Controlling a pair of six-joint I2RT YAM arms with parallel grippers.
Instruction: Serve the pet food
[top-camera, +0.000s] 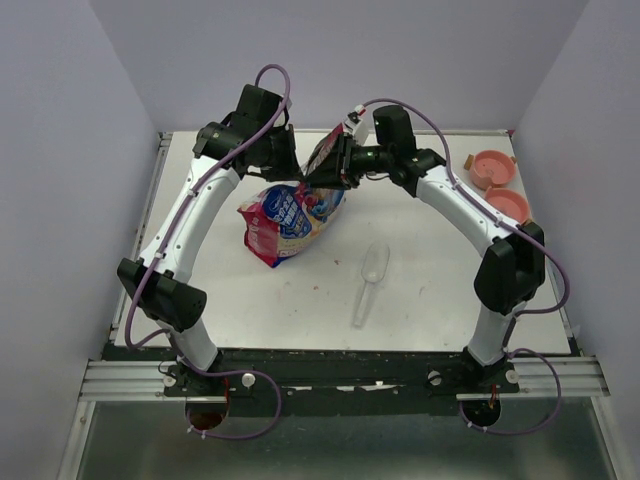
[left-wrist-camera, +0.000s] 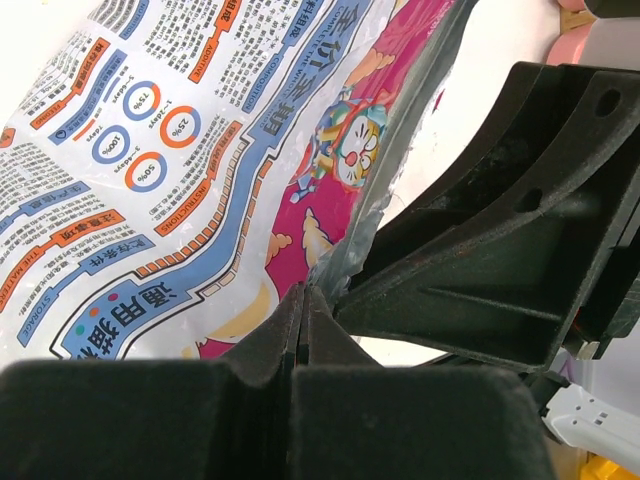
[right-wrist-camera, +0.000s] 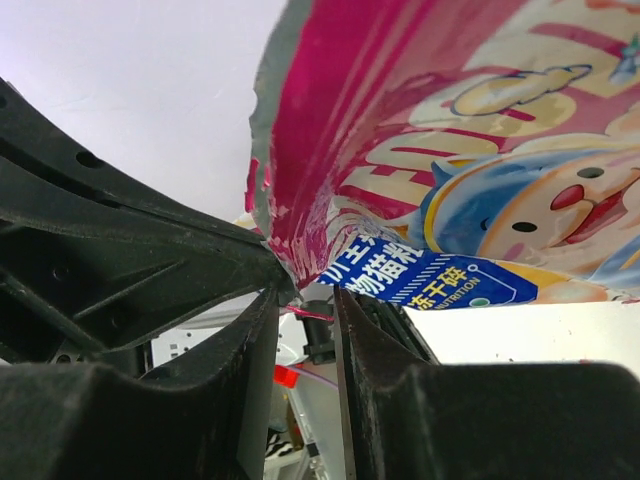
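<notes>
The glossy pink-and-blue pet food bag (top-camera: 290, 220) lies on the white table (top-camera: 420, 300), its top end lifted between my two grippers. My left gripper (top-camera: 297, 165) is shut on the bag's top edge; in the left wrist view the fingers (left-wrist-camera: 303, 292) are pressed together on the film beside the printed panel (left-wrist-camera: 200, 150). My right gripper (top-camera: 340, 165) sits right against it. In the right wrist view (right-wrist-camera: 305, 290) its jaws stand a little apart, with the bag's edge (right-wrist-camera: 290, 250) at their tips. No pet food kibble shows; it is hidden.
A clear plastic scoop (top-camera: 370, 280) lies on the table right of centre. Two pink bowls (top-camera: 492, 167) (top-camera: 508, 205) stand at the right edge. Grey walls close in the back and sides.
</notes>
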